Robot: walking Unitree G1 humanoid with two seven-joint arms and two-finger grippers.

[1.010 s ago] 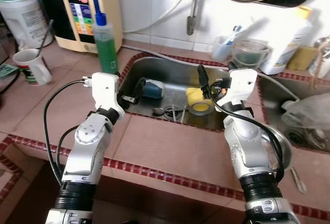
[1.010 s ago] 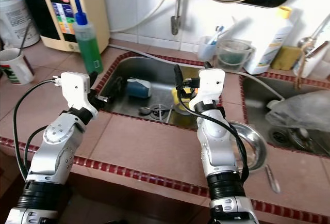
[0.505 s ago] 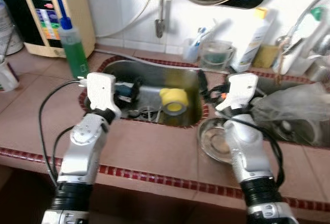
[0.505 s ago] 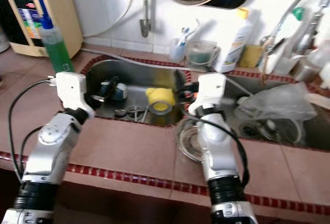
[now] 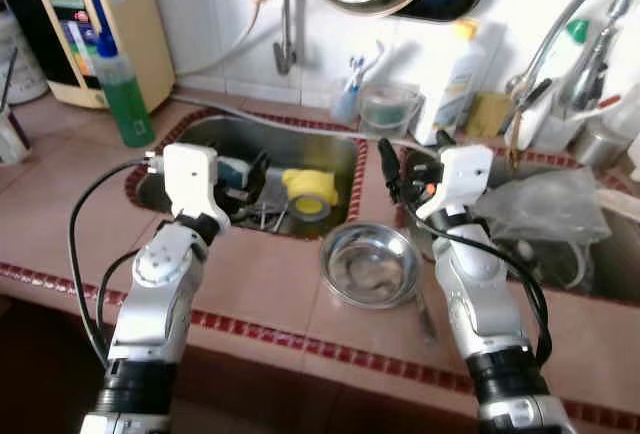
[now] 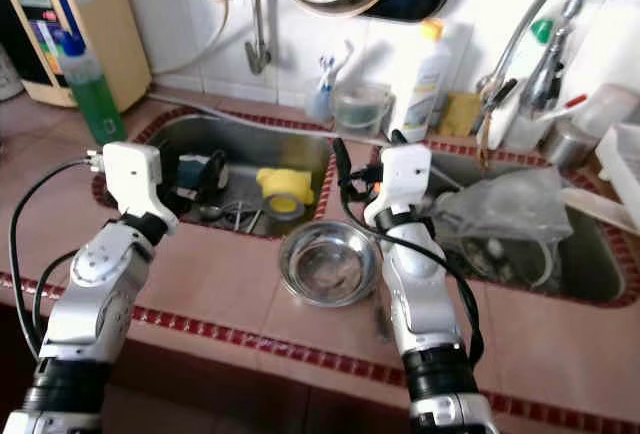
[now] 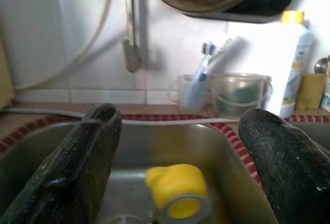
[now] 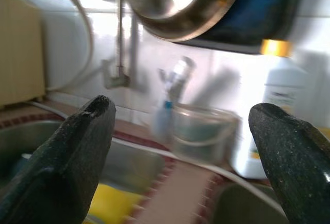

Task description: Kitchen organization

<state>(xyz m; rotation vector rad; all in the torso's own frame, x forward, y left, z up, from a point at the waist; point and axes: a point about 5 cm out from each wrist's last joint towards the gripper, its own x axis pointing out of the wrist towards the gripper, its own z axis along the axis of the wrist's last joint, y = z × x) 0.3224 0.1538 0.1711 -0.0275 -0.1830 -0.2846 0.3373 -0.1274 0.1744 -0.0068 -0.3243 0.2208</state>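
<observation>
likely light, stiff and slippery, the steel bowl (image 5: 369, 265) sitting empty on the tiled bench (image 5: 265, 284) between both sinks, best pinched at its thin rim; left claw (image 5: 247, 176) and right claw (image 5: 392, 169) both spread wide, holding nothing.

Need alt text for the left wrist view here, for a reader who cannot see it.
The left claw hangs open above a steel sink, its two black fingers framing a yellow cup lying on its side in the basin. Behind, on the tiled ledge, stand a clear tub, a holder with a toothbrush and a white bottle.
</observation>
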